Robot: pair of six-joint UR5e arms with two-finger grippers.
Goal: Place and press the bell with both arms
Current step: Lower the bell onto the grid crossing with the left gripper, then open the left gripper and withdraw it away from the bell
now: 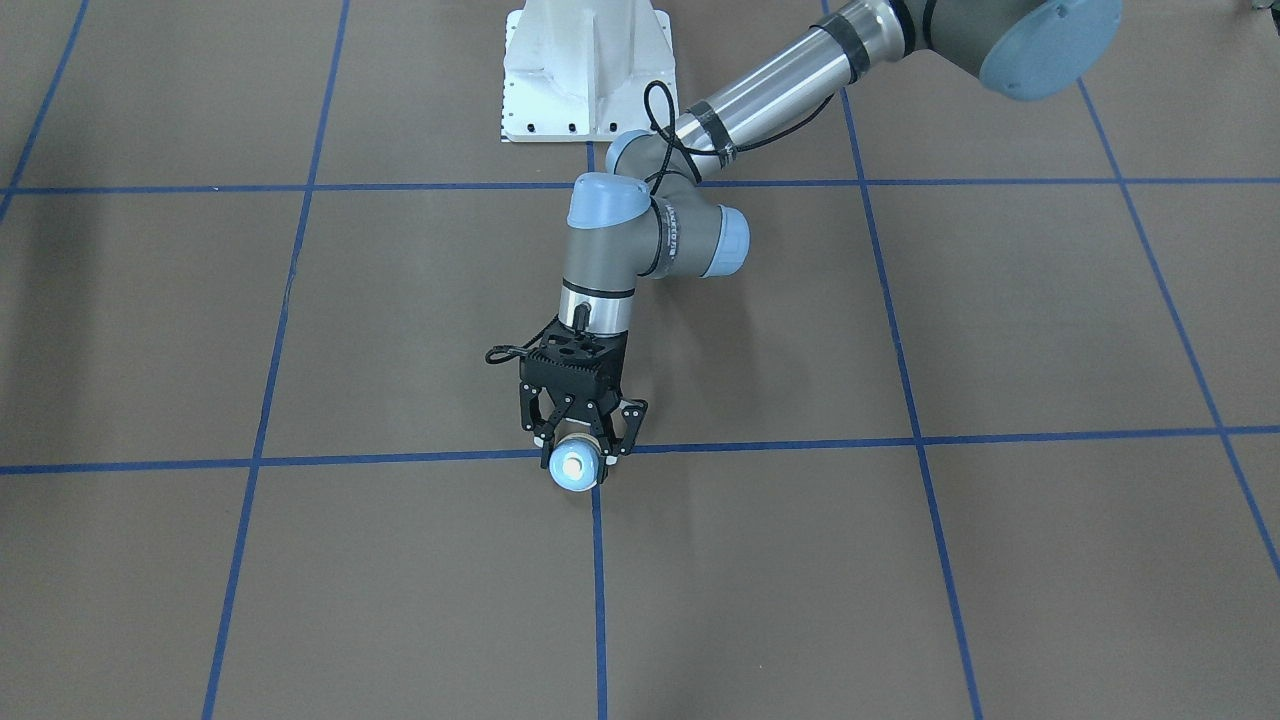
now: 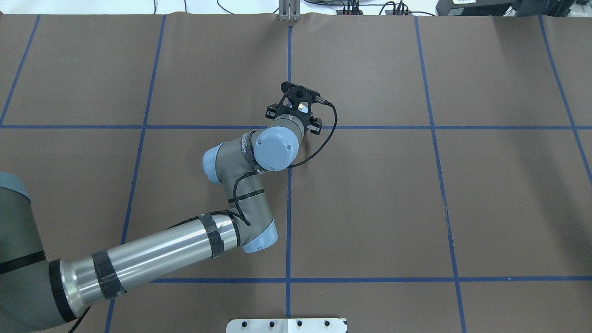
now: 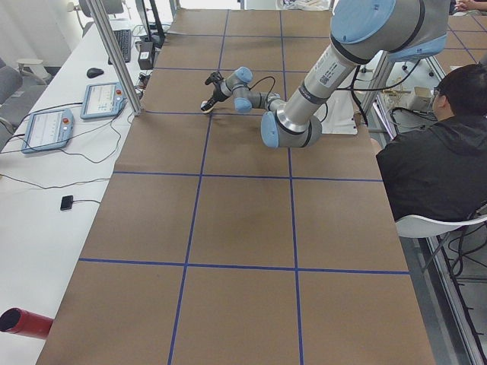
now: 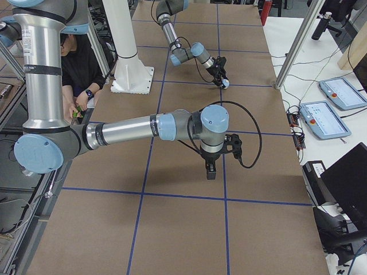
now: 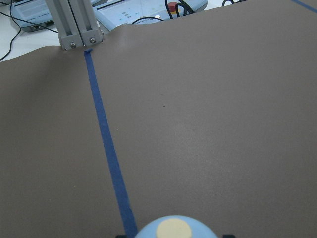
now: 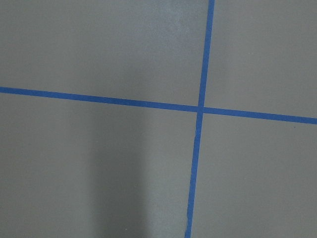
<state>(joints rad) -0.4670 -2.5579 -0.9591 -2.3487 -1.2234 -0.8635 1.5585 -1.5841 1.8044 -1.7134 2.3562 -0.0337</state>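
Exterior front-facing view has the left arm's black two-finger hand [image 1: 579,456] clamped on the small light-blue dome-shaped bell with a cream button [image 1: 576,468]. It hangs low over the brown paper-covered desk [image 1: 900,560], at a crossing of blue tape lines [image 1: 598,560]. Placing looks to be the step in hand. Next the fingers should part and lift clear, leaving the button free to press. Only the exterior right view shows the right arm's hand [image 4: 210,171], well apart from the bell. Whether that hand is apart or together I cannot tell. Overhead, the wrist hides most of the bell.
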